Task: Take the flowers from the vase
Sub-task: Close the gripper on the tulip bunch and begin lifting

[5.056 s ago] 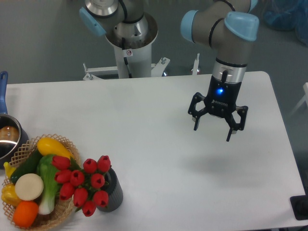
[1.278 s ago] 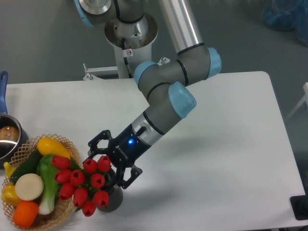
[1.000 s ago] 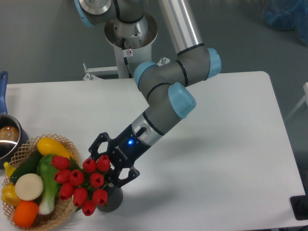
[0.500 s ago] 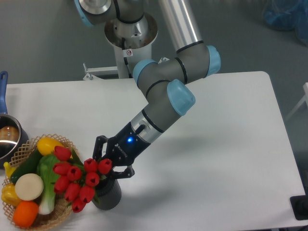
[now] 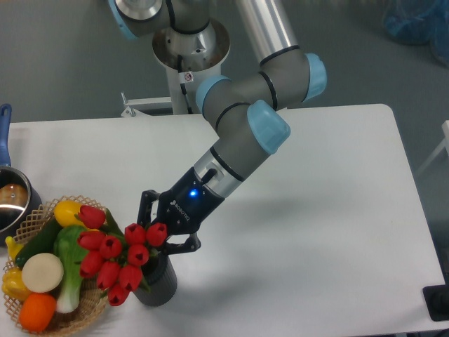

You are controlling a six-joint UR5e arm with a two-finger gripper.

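The bunch of red closed tulip buds with green stems and leaves point(image 5: 116, 253) sits in the lower left of the frame, leaning out to the left, its stems running down into the short dark grey ribbed cylindrical vase point(image 5: 156, 282) that stands upright on the white table point(image 5: 337, 210). The black two-finger gripper point(image 5: 163, 228) of the grey and light-blue arm point(image 5: 245, 144) is clamped on the bunch just right of the buds, above the vase's opening, its fingers closed in against the stems. Left of the flowers, touching or nearly touching them, is a woven wicker basket point(image 5: 84, 302) holding yellow, green, white and orange vegetables. At the left edge of the frame a metal pot with a blue handle point(image 5: 10, 200) shows partly.
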